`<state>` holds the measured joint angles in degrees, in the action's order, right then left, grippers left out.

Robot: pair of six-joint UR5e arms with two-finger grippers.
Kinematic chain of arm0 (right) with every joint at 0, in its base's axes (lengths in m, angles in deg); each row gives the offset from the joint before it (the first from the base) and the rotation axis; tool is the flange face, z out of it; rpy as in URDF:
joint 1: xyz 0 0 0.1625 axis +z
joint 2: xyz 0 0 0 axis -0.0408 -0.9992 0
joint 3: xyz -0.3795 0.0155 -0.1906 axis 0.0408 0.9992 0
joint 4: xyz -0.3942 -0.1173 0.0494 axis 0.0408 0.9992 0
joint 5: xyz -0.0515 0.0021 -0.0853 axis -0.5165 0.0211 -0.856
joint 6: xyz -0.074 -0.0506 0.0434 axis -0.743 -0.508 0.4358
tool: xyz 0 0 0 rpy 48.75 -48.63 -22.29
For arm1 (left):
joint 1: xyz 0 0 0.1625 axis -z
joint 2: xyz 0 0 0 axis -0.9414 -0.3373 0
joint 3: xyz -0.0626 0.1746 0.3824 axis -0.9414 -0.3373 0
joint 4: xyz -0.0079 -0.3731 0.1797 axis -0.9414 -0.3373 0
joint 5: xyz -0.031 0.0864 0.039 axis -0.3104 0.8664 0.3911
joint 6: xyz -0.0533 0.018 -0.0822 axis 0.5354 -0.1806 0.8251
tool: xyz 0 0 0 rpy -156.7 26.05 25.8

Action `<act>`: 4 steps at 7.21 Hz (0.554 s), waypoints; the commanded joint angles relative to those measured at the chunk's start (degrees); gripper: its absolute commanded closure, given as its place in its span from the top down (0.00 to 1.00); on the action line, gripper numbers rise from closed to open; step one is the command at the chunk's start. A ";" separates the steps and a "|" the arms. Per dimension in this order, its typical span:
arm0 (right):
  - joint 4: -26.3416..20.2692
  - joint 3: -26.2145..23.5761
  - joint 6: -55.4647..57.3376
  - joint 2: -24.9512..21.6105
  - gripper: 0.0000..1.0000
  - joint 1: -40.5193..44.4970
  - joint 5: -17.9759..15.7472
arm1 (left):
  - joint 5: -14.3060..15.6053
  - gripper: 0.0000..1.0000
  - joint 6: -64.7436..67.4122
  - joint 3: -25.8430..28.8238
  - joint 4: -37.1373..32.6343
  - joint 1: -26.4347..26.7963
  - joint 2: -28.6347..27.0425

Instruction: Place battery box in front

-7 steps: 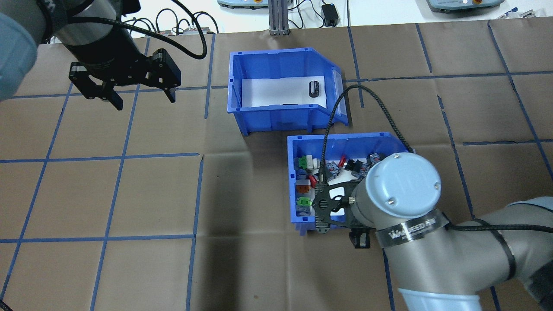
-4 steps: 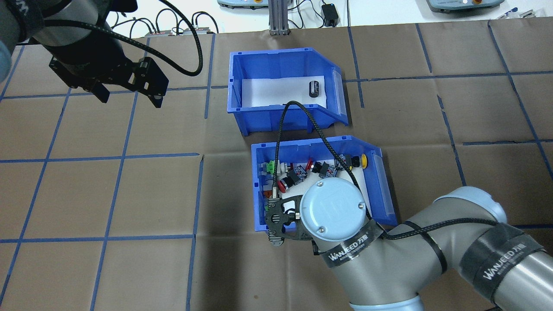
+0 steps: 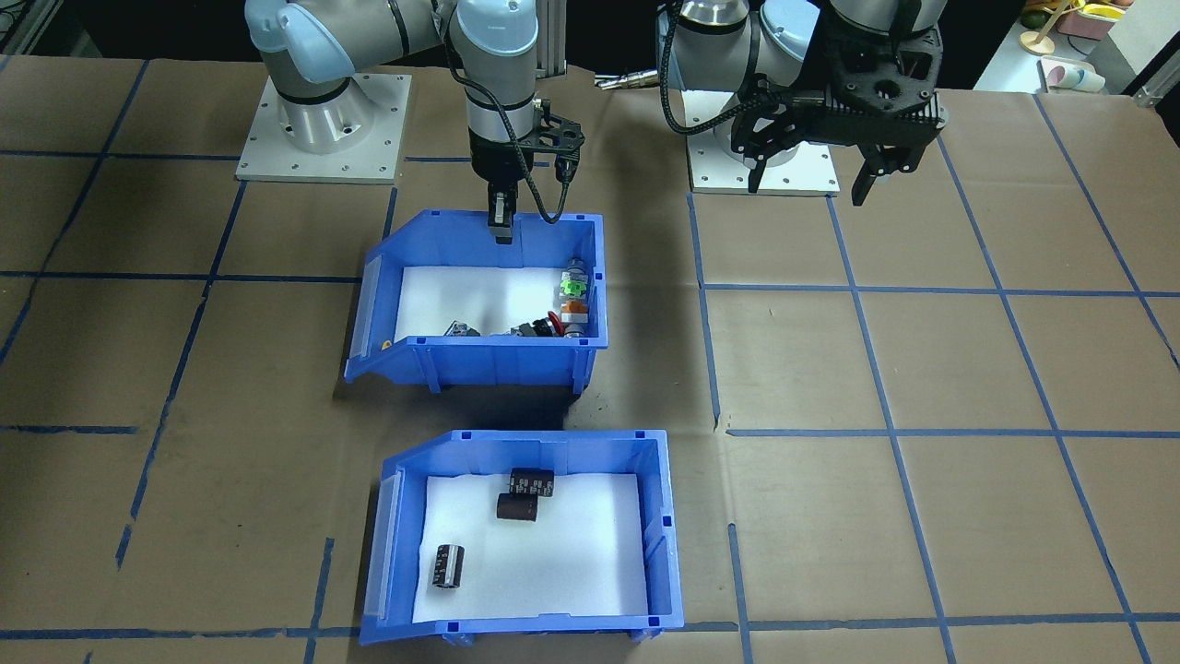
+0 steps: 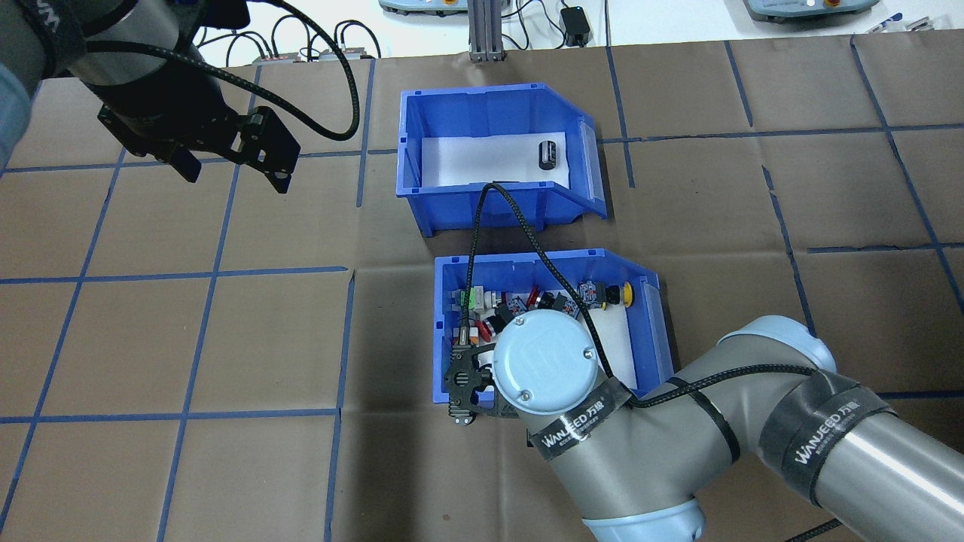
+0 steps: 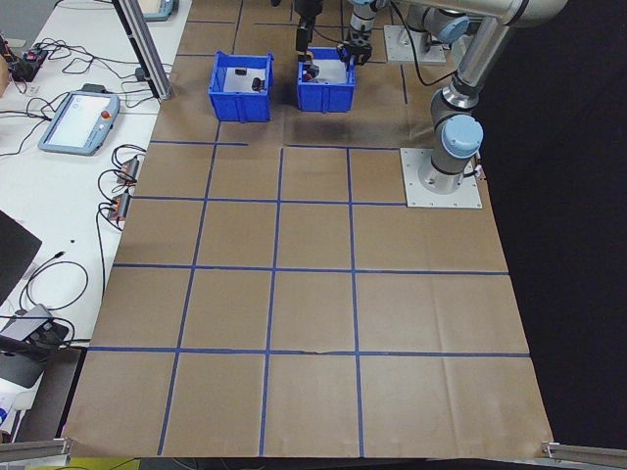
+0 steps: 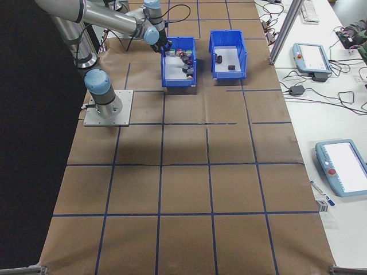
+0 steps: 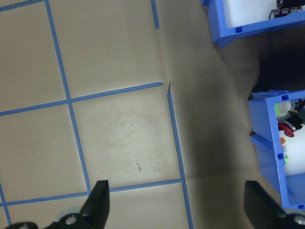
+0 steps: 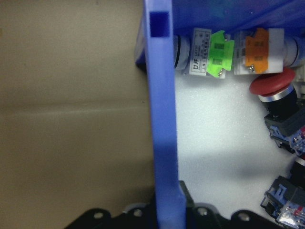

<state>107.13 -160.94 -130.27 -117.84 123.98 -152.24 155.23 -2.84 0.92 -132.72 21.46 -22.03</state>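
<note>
The battery box point(image 4: 489, 94), a blue bin with white foam and three dark cylinders point(image 3: 449, 565), sits on the far side of the table from the robot's base and nothing holds it. The blue bin of coloured switches point(image 4: 527, 257) stands just nearer the robot, almost touching it. My right gripper point(image 3: 501, 219) is shut on that switch bin's robot-side wall point(image 8: 162, 119), which runs between its fingers. In the overhead view my wrist hides it. My left gripper point(image 4: 235, 175) hangs open and empty over bare table, well left of both bins.
Brown paper with blue tape lines point(image 4: 211, 271) covers the table. The robot bases point(image 3: 323, 129) stand behind the switch bin in the front-facing view. Teach pendants point(image 6: 312, 57) and cables lie beyond the far table edge.
The switch bin has slid to the left in the overhead view, carried along in my right gripper. My left gripper has shifted a little left and back, still open.
</note>
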 commanded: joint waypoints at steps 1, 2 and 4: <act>-0.06 0.14 0.33 0.23 1.00 -0.09 0.37 | -0.56 1.00 0.45 -0.03 0.02 0.01 0.11; -0.06 0.40 0.41 -0.64 1.00 -0.18 -0.06 | -0.56 1.00 0.54 0.05 0.02 0.01 0.03; -2.41 3.54 0.50 -3.44 1.00 -1.40 -0.50 | -0.39 1.00 0.45 0.06 0.02 0.01 0.11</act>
<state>106.26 -159.36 -129.81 -119.40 123.35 -152.56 154.75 -2.34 0.97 -132.70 21.47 -21.94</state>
